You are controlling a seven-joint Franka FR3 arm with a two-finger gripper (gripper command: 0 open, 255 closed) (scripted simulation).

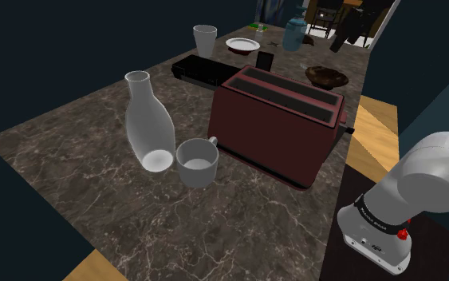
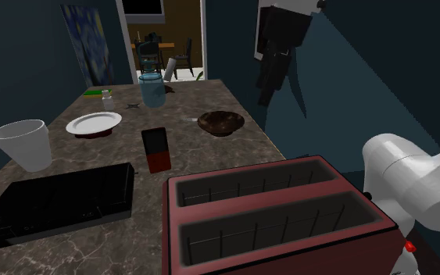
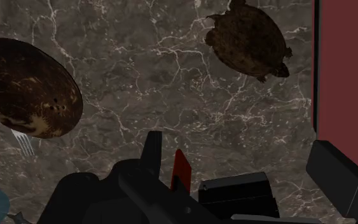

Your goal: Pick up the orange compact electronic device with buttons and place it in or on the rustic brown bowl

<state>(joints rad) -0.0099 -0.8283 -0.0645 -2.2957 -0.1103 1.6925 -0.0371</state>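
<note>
Sharing the counter (image 2: 187,134): one red device (image 2: 156,148), one brown bowl (image 2: 220,123).

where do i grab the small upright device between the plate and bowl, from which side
Probably grip the device near its top end, pinching across its two broad faces, coming straight down. It stands upright as a thin flat slab, so the top is exposed and its thickness is the narrowest span.
</note>
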